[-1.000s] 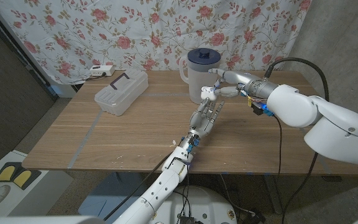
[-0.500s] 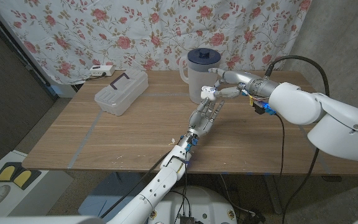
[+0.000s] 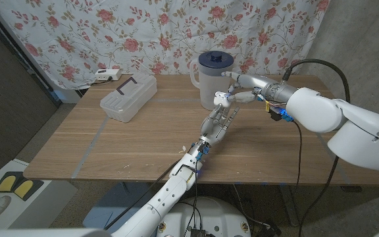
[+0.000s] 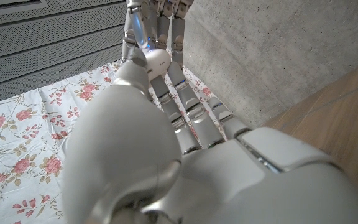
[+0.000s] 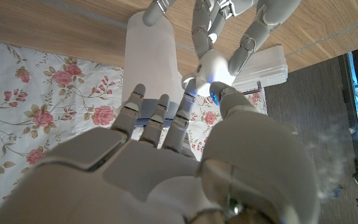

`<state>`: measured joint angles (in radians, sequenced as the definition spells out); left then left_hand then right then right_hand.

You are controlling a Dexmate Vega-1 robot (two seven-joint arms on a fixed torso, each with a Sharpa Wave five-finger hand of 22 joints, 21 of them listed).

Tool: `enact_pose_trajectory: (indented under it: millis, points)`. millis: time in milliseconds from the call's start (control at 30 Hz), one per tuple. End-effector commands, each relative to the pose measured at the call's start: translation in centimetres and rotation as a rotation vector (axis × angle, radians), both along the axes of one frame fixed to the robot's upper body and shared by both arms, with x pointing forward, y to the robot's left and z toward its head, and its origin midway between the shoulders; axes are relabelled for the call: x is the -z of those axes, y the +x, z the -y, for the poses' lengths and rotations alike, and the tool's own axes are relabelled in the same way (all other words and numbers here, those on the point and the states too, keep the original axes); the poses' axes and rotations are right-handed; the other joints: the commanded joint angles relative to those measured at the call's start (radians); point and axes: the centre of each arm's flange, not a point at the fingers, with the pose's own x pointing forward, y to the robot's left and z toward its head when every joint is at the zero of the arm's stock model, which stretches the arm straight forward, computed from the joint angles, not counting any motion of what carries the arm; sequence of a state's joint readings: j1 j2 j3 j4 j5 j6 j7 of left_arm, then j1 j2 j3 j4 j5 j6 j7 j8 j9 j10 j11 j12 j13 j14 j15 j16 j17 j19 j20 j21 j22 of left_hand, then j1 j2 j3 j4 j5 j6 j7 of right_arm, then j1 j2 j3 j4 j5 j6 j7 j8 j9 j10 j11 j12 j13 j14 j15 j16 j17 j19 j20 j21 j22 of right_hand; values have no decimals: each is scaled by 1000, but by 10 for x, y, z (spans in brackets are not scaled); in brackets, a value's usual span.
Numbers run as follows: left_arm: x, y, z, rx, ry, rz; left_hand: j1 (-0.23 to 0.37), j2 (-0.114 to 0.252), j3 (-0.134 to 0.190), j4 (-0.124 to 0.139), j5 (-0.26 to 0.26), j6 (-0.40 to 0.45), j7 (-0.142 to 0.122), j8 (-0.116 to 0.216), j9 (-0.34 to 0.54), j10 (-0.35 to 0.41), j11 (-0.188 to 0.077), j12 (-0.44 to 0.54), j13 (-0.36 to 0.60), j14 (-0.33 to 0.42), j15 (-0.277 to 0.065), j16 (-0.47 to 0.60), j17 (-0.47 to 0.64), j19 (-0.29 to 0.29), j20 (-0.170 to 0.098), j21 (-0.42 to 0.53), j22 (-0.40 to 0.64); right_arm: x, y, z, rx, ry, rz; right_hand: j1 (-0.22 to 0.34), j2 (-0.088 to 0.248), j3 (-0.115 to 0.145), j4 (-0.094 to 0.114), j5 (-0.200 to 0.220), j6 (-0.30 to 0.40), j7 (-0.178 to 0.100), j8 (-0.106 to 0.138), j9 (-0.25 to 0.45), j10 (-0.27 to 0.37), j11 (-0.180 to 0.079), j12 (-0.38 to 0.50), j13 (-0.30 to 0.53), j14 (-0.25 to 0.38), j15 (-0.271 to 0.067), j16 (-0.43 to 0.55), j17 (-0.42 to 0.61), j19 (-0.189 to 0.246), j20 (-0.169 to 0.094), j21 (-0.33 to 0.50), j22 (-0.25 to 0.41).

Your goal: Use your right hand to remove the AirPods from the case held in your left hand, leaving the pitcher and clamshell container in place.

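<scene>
Floral curtain (image 3: 143, 33) behind the wooden table (image 3: 110, 151); white power strip (image 3: 106, 74) at its far edge.

Soft, even indoor light falls on the wooden surface (image 3: 130, 141), casting only faint shadows. The head view is sharp. In both wrist views the near left robot hand (image 4: 185, 155) and right robot hand (image 5: 166, 162) loom large and slightly blurred, with mild glare on their white shells.

No lettering, label, brand, number or sign is readable anywhere here: the pitcher (image 3: 212, 79) shows plain sides, the clamshell container (image 3: 129, 97) has only a dark carrying handle, and the white AirPods case (image 3: 222, 100) is unmarked.
</scene>
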<state>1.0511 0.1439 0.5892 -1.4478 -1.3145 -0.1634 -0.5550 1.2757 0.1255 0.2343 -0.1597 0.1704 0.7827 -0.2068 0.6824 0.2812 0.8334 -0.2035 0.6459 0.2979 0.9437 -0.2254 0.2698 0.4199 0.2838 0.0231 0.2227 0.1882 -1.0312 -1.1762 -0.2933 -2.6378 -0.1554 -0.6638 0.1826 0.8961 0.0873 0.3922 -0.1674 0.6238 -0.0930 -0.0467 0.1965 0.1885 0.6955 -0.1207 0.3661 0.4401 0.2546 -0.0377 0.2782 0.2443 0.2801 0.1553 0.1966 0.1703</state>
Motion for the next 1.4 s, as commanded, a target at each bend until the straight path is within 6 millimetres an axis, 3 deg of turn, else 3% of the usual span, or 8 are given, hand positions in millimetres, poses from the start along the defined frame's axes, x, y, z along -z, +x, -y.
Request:
enact_pose_trajectory:
  millis: [33, 300, 833, 933, 1100, 1400]
  points:
    - [3, 1, 0, 12, -1, -4, 6, 20, 3, 6, 10, 43, 36, 61, 5, 17, -8, -2, 328, 18, -14, 0, 5, 10, 1, 5, 6, 0, -1, 2, 8, -7, 2, 29, 1, -2, -10, -13, -9, -8, 1, 3, -33, -5, 10, 19, 4, -57, 1, 5, 8, -12, 3, 2]
    - [3, 1, 1, 21, 0, -3, 8, 20, 2, 6, 9, 43, 35, 61, 5, 18, -7, -2, 329, 19, -14, -1, 6, 8, 2, 4, 6, 0, -1, 3, 15, -1, 7, 60, 6, -11, -10, -44, -21, -19, -3, 4, -49, -14, 35, 52, 0, -64, 0, 14, 6, -33, 0, 2]
    - [5, -1, 7, 44, 14, -4, 9, 23, 0, 8, 9, 40, 37, 61, 6, 18, -6, -4, 330, 18, -13, -4, 7, 7, 4, 4, 6, 1, -3, 2, 8, 30, 19, 103, 28, -52, 4, -136, 2, -37, 3, 5, -58, -48, 138, 168, 33, -92, 34, 66, 32, -66, 6, 4]
    - [6, -1, 8, 44, 16, -6, 9, 22, 0, 8, 9, 41, 37, 62, 6, 18, -6, -3, 332, 19, -14, -4, 7, 8, 2, 4, 6, 1, -3, 3, 8, 43, 26, 121, 42, -60, 4, -163, 18, -43, 6, 5, -51, -51, 176, 205, 45, -110, 47, 85, 40, -77, 7, 4]
    - [5, -1, 8, 49, 13, -6, 9, 22, 0, 8, 9, 41, 34, 62, 7, 17, -6, -4, 332, 20, -13, -5, 7, 7, 2, 4, 6, 1, -4, 3, 11, 51, 39, 158, 72, -65, 5, -201, 53, -68, 11, 5, -35, -87, 229, 254, 65, -145, 70, 117, 44, -116, 7, 5]
    - [5, -1, 9, 49, 22, -9, 8, 22, -2, 9, 9, 44, 35, 64, 6, 20, -6, -4, 334, 20, -14, -6, 8, 8, 1, 4, 6, 2, -6, 6, 7, 80, 70, 188, 77, -73, 3, -235, 80, -72, 14, 5, -28, -92, 263, 287, 81, -166, 90, 141, 48, -132, 8, 6]
